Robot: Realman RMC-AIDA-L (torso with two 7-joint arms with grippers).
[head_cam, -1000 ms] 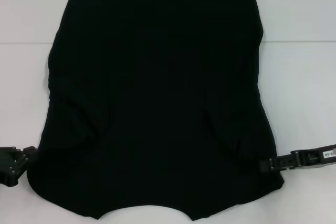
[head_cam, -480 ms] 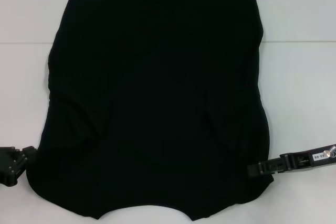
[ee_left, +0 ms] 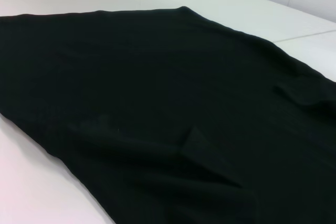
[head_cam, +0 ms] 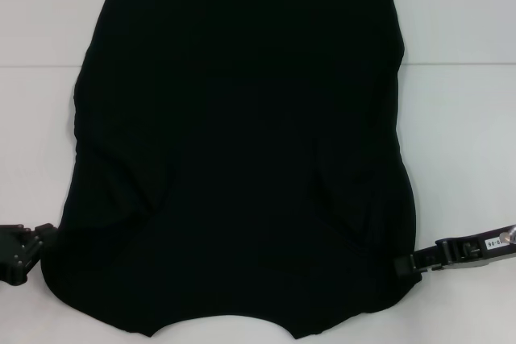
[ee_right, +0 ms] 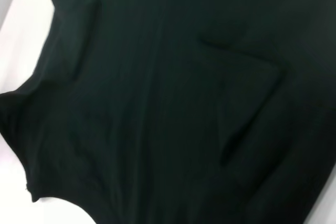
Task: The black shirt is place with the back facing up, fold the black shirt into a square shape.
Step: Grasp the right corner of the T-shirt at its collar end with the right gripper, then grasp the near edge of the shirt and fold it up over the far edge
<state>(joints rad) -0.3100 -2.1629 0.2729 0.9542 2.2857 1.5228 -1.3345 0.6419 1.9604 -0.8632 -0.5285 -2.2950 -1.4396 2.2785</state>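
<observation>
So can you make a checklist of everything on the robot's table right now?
Surface: white table, a seam line running across it.
Job's things: black shirt spread flat, plain side up, both sleeves tucked inward, not yet folded square.
Clutter: nothing seen.
Grippers: left gripper beside the shirt's near left edge; right gripper at the shirt's near right edge.
Cables: nothing seen.
Surroundings: only the white table shows around the shirt.

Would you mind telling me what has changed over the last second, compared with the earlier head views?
The right gripper pushed in over the near right edge of the black shirt, tucking that edge inward, and has since backed off a little toward the right; the edge remains tucked in. The left gripper stayed at the near left corner, and the rest of the shirt lies as before.
</observation>
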